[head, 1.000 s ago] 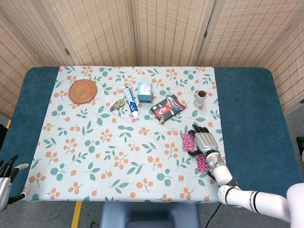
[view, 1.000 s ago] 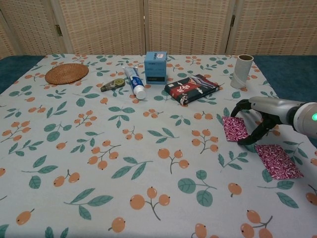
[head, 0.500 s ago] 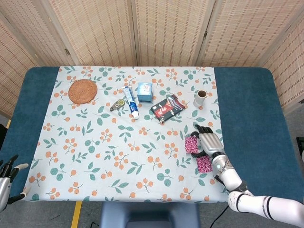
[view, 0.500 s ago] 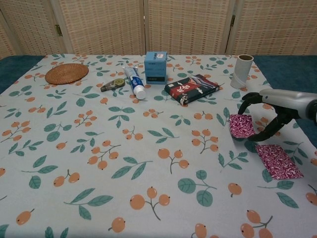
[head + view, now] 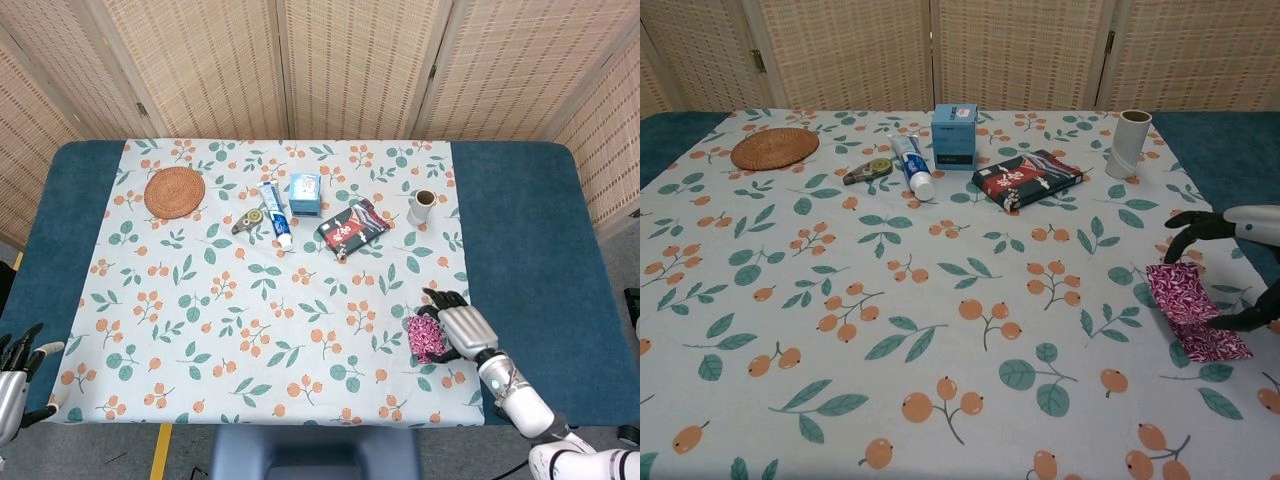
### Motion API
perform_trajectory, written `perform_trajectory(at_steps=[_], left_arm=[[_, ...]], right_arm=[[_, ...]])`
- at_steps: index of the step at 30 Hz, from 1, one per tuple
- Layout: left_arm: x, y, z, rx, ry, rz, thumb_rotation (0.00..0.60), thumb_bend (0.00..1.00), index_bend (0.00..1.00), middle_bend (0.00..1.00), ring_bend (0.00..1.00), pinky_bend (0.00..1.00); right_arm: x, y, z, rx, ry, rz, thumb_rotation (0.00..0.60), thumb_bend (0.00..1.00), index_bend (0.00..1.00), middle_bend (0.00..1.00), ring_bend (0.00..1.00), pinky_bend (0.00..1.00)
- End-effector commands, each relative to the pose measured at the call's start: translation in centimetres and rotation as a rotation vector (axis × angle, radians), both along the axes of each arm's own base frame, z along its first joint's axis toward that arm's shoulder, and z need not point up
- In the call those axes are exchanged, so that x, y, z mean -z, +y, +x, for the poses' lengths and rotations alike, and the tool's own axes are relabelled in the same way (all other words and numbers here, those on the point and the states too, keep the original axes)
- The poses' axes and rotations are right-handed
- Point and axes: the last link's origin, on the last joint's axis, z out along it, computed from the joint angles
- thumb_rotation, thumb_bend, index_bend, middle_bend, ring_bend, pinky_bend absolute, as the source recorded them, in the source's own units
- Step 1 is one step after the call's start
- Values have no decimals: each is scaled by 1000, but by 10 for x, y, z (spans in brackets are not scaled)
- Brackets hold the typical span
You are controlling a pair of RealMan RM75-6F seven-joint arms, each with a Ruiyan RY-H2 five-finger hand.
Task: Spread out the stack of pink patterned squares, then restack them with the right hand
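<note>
My right hand (image 5: pixel 1240 268) (image 5: pixel 458 328) holds one pink patterned square (image 5: pixel 1178 291) tilted just above a second pink square (image 5: pixel 1210 343) that lies flat on the floral cloth near the table's right front. In the head view the two squares (image 5: pixel 427 338) overlap into one pink patch beside the hand. My left hand (image 5: pixel 15 378) hangs off the table's left front corner, fingers apart and holding nothing.
Along the back stand a woven coaster (image 5: pixel 774 148), a correction tape (image 5: pixel 868 171), a toothpaste tube (image 5: pixel 910 165), a blue box (image 5: pixel 955 135), a dark patterned packet (image 5: pixel 1027 179) and a cardboard tube (image 5: pixel 1127 143). Blue table (image 5: pixel 530 240) borders the cloth on the right.
My right hand lifted the pink square from its spot and carried it toward me and rightward, over the other square. The left hand stayed put.
</note>
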Motion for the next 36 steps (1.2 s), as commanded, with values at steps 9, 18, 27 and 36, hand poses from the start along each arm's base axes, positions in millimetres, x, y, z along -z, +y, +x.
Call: perform_trajectory(at_steps=[9,18,27,36], left_arm=[[-1,-2,1,-4,1,1,600,282,292,91,167,0],[-2,-2,0,-6,3,4,600,281,292,91,166,0],[-1,-3,-3,-10,0,2,600,282,292,91,167,0],[-1,-3,-3,-7,-1,3,600,282,293,91,167,0]], right_arm=[[0,8,-29,8,12,3,515,262,251,56,0,0],[7,8,-28,14,-26,7,514,261,239,56,0,0],[8,10,-29,34,-33,2,513,262,239,56,0,0],[10,11,-29,37,-43,9,508,262,174,56,0,0]])
